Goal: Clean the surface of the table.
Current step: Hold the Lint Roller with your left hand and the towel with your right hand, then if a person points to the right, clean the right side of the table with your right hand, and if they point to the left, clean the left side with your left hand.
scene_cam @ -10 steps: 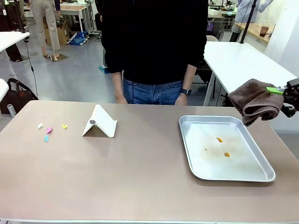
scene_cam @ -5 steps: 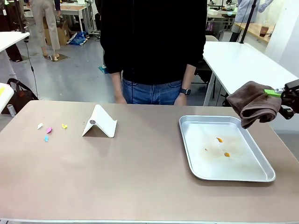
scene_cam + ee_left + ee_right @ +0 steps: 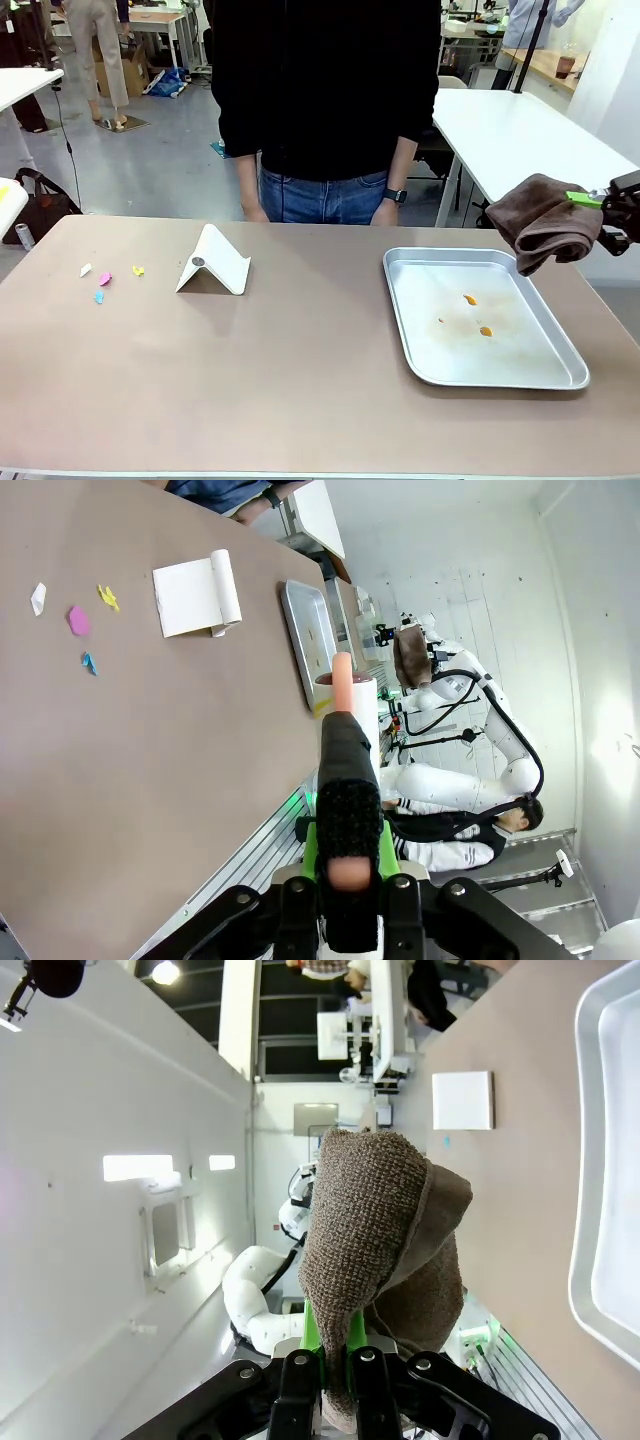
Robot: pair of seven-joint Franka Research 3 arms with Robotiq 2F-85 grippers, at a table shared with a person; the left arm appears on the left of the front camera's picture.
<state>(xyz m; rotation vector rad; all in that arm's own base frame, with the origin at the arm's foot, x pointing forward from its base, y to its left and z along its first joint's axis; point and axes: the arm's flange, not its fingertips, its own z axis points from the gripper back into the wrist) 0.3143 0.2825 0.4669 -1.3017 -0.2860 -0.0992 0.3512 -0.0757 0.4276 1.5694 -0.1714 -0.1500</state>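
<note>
Three cameras: one fixed, two riding the wrists.
The front camera looks across the desk [image 3: 300, 400] at the person [image 3: 325, 100] from the robot's side. Each wrist camera, rolled sideways and close behind the left hand [image 3: 345, 742] or right hand [image 3: 340, 1345], looks out over the desk from beyond its end. All three views share the tray [image 3: 402, 320] and the white stand [image 3: 215, 262].

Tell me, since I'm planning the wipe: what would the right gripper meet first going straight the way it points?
Apart from the brown towel it grips, the right gripper points level above the table; its way looks free, though depth is unclear.

No legible text, label, brand or number on anything.
</note>
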